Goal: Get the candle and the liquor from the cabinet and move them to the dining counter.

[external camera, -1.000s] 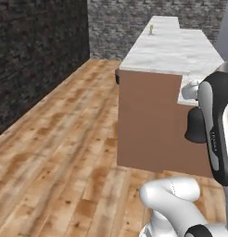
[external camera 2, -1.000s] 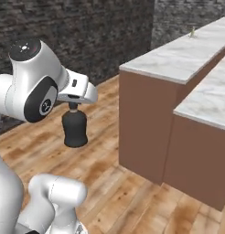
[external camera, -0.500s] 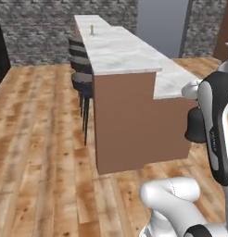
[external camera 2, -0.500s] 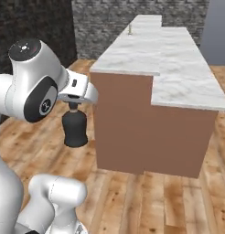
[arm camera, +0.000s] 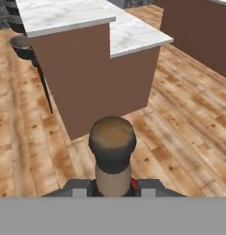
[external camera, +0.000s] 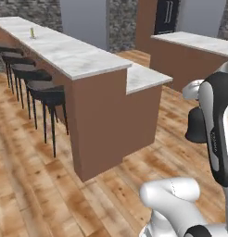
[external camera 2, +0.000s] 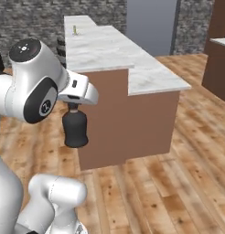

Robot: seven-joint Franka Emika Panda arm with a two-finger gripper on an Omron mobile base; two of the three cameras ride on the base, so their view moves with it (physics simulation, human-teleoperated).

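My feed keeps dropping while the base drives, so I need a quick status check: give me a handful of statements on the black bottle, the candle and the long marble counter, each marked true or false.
1. The tool holds the squat black liquor bottle by its neck. True.
2. The bottle is standing on the long white marble dining counter. False: it hangs in the air, off the counter, above the wood floor.
3. A short pale-yellow candle stands on the far part of that counter. True.
4. The black stools lie toppled on the floor. False: they stand upright in a row along the counter.
5. The bottle's dark stopper is missing. False: the hand view shows it in place on the neck.
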